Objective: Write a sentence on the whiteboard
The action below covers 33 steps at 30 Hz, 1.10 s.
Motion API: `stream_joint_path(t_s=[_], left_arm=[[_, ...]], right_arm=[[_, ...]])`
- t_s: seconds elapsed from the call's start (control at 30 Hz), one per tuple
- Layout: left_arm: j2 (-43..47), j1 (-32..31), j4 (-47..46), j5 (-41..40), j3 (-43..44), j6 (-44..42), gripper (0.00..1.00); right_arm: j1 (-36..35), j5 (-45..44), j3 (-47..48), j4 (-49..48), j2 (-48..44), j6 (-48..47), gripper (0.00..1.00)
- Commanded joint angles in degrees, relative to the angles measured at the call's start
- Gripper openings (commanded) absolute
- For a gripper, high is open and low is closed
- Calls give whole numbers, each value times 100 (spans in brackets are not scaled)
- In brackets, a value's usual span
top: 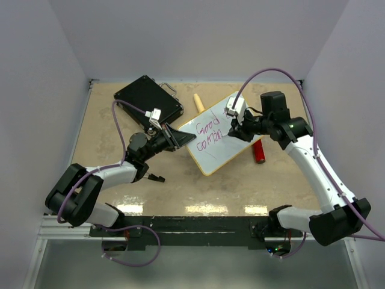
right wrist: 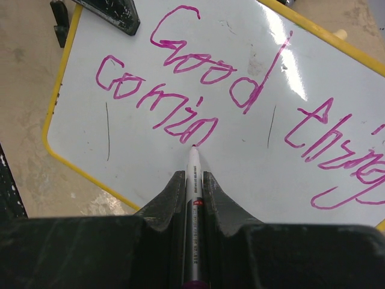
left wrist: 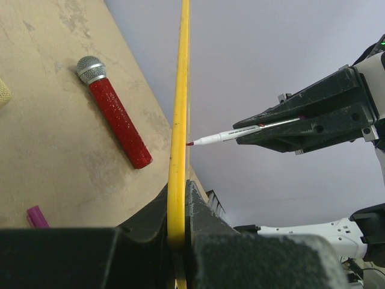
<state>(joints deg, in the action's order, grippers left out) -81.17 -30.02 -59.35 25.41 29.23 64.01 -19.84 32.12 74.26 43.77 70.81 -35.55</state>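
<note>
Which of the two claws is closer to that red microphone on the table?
The right. The right gripper holds a marker over the whiteboard, close beside the red microphone; the left gripper clamps the board's far edge, across the whiteboard from it.

black case [top: 148,98] crowding whiteboard [top: 218,154], microphone [top: 259,153] alongside

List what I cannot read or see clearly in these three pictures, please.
Top view: the right hand covers the right part of the magenta handwritten sentence on the yellow-framed white whiteboard.
Right wrist view: the picture's right edge cuts off the word after "Good".
Left wrist view: the whiteboard is edge-on, so no writing shows; the left hand hides part of a small purple object.
The print on the white marker is too small.
</note>
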Motion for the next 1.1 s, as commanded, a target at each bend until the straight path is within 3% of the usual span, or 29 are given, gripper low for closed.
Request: stream_joint_path(t_s=[0.0,0.4,0.87,1.07], left_arm=[[162,23,-1140,78,65,182,0],[180,23,-1105,131,56,165,0],[162,49,-1175,210,82,182,0],[119,40,-1219,237,91,200,0]], right_arm=[[76,286,185,62,-190,-22,0],[270,31,133,-624,-331,391,0],[270,-21,98,-703,-32,409,0],[270,426,141,-563,82,295,0]])
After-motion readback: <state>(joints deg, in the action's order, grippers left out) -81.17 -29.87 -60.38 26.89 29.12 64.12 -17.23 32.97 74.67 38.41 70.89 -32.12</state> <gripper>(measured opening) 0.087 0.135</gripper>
